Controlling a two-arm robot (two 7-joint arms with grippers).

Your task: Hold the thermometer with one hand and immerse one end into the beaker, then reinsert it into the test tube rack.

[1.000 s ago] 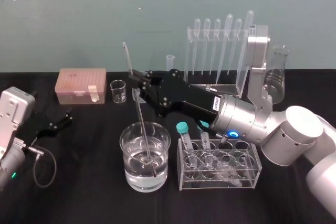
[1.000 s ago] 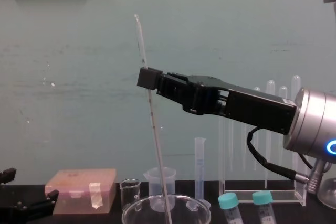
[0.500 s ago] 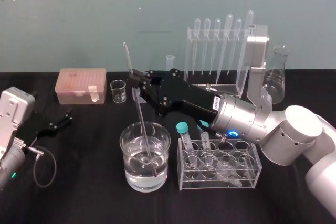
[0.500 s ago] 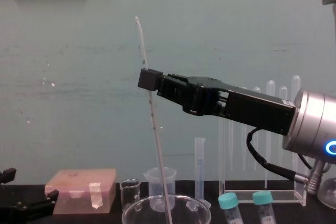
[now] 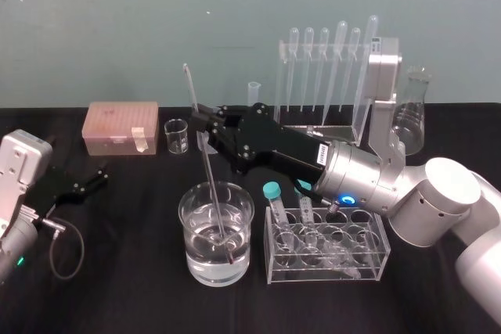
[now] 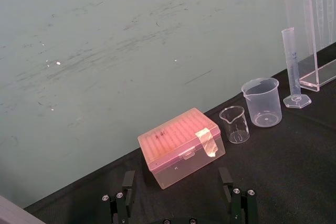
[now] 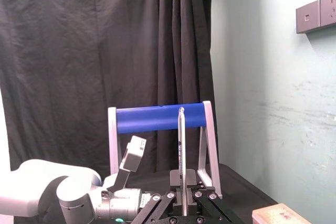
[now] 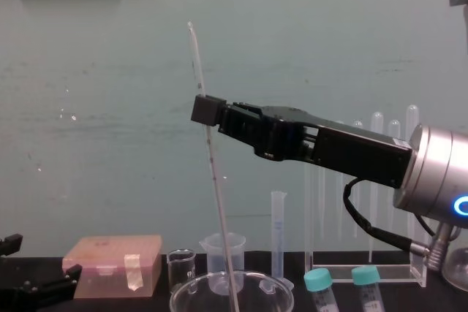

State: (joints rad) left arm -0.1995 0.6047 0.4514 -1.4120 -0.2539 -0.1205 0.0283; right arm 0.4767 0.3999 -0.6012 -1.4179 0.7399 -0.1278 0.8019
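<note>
The thermometer (image 5: 209, 174) (image 8: 216, 184) stands nearly upright at centre frame in the head view, slightly tilted, with its lower end under the water in the wide clear beaker (image 5: 196, 248) at lower centre; its tip sits near the beaker's floor. I record the right claw (image 5: 202, 127) (image 8: 207, 109) pinching the rod on its upper part, well above the beaker's rim, with the arm reaching in from the right of the frame. In the right wrist view the rod (image 7: 181, 150) rises straight up from between the pressed fingers. The pipette rack (image 5: 344, 127) stands at upper right against the wall, behind the right arm, with pipettes (image 5: 322, 68) hanging from its top bar. Just right of the beaker sits a low tube holder (image 5: 325, 252) carrying teal-capped tubes. A small glass beaker (image 5: 177, 136) and a pink box (image 5: 121, 127) stand at middle left. The left claw (image 5: 98, 175) (image 6: 177, 174) is held at far left above the black tabletop (image 5: 117, 271), fingers spread, gripping nothing.
</note>
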